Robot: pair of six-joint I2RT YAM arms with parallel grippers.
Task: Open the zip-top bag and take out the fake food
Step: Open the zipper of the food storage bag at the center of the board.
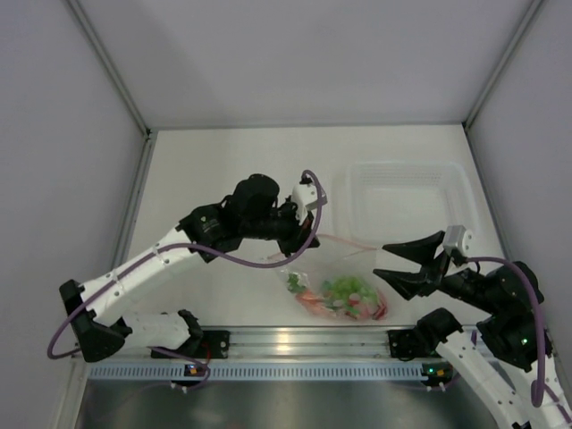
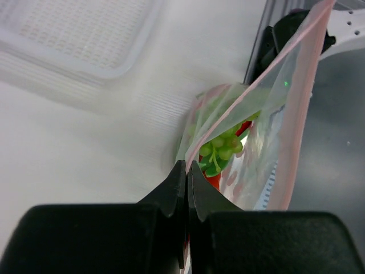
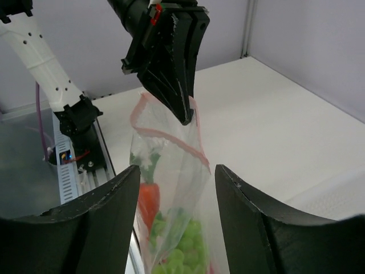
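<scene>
Nearest us, at 6 o'clock on the table (image 1: 223, 179), the zip-top bag (image 1: 338, 290) sags with its belly down by the near edge. The fake food (image 1: 344, 295) is bunched inside it, a jumble of green, orange and red.

At 3 o'clock from the bag, the right gripper (image 1: 382, 260) stands with its jaws parted and holds nothing. In its wrist view the bag hangs between its fingers (image 3: 108, 211). At 11 o'clock from the food, the left gripper (image 1: 293, 250) is pinched tight on one lip of the bag, lifting the pink strip.

We judge that the next step is to spread the mouth. We would close the right jaws on the free lip alone, high by the strip and clear of the food. Then we would draw it toward 3 o'clock while the left holds firm.

Farther off, at 1 o'clock, sits a clear tub (image 1: 402, 166).

We cannot tell how far the seal is parted along its length. The left fingers (image 2: 171, 194) hide how much film they have caught, and the crinkled plastic blurs the pieces, so we cannot count them.
</scene>
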